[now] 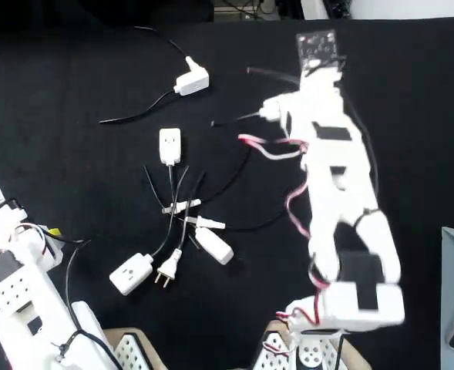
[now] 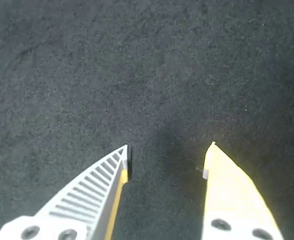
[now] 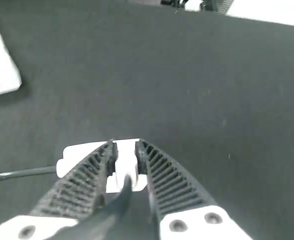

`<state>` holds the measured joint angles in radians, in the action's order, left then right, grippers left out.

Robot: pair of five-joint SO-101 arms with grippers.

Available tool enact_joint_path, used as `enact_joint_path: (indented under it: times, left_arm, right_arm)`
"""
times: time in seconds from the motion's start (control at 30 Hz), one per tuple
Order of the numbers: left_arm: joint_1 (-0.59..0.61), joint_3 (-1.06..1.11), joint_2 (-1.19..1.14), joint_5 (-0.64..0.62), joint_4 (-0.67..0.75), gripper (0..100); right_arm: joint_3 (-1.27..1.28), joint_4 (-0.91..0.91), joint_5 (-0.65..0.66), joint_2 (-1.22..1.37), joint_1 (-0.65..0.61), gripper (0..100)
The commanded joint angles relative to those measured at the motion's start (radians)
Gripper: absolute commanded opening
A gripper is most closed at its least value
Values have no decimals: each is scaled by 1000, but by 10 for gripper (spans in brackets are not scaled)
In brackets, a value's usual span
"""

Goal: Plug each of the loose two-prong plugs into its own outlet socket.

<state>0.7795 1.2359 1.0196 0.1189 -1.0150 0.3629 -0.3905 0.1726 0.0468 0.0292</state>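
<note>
Between right jaws, a white plug (image 3: 79, 155)

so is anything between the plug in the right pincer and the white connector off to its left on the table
nothing visible: the right pincer is shut on the white plug, and only bare black table lies between it and the white connector

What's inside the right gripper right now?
A white plug, clamped between the right gripper's fingers, with its black cable trailing off. The fingers cover its sides, so the prongs can't be seen.
</note>
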Motion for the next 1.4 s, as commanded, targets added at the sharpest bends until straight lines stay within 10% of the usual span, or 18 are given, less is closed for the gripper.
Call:
enact_joint_path:
  times: [0.0, 0.73, 1.37]
  left_arm:
    - [-1, -4, 15, 0, 17, 245]
    - [-2, -2, 15, 0, 15, 245]
    - [-2, -2, 15, 0, 11, 248]
  right_arm:
    - [-251, 20, -34, 159, -14, 15]
    - [-618, -216, -236, 367, -71, 220]
    - [-616, -1060, -229, -127, -147, 219]
